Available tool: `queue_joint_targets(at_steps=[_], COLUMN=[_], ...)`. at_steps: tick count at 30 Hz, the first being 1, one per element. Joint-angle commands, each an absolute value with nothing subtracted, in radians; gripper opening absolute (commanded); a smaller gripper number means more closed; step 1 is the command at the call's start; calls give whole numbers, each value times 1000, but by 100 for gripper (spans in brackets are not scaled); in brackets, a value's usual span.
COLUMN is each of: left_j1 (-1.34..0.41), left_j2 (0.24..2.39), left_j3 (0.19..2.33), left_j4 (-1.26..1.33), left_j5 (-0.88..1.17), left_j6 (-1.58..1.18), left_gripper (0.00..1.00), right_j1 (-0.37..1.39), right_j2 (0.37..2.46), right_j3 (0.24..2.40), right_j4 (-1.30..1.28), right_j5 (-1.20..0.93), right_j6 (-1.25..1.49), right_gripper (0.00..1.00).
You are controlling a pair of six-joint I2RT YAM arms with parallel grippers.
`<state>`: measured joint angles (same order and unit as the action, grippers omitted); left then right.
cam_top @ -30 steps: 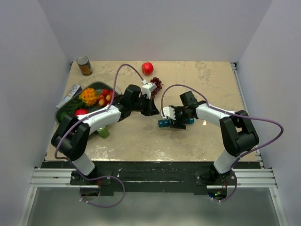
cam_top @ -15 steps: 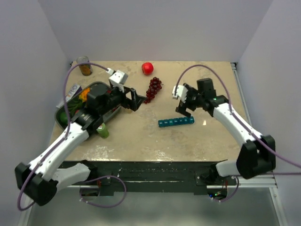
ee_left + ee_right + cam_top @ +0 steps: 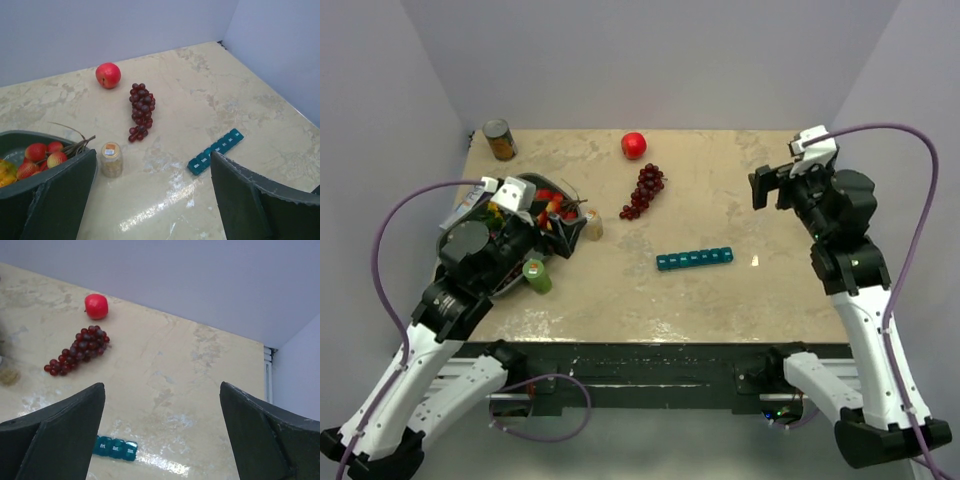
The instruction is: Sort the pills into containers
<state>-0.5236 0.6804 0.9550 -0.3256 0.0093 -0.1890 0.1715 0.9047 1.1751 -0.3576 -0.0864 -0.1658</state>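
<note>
Item: pill organiser (image 3: 695, 259), a narrow teal row of small lidded compartments; whether the lids are up or down is too small to tell.
Location: flat on the surface (image 3: 770, 295), just right of centre in the top view, touching nothing.
Long axis: left to right across the top view, right end tipped slightly toward the top of the frame.
Left tool (image 3: 570, 225): jaws spread wide, holding nothing, at centre left of the top view by the rim of the dark tray (image 3: 450, 250). The organiser lies to its lower right in the left wrist view, on a diagonal.
Right tool (image 3: 765, 187): jaws spread wide, holding nothing, raised at upper right of the top view. The organiser sits at the bottom edge of the right wrist view, partly behind the left-hand finger.
Nearer arm: judged the right one, toward the organiser's right end; both are well apart from it.
Pills: no loose ones discernible. A small tan-filled jar (image 3: 111, 159) stands just beside the tray, near the grapes (image 3: 140, 111).
Approach: probably fingers across the short width.
</note>
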Motion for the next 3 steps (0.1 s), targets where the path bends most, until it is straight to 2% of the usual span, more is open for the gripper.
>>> queue_joint_targets(at_steps=[1, 3], left_j1=[-517, -517], left_j2=[663, 653], left_j3=[962, 960], left_j4=[-399, -402], left_j5=[-14, -14], left_j6=[-175, -176], left_gripper=[99, 99], right_j1=[149, 143], right_j2=[874, 870], right_j3=[1220, 1216], right_j4=[-416, -407], right_j5=[-32, -32], right_j6=[-77, -60], right_gripper=[99, 99])
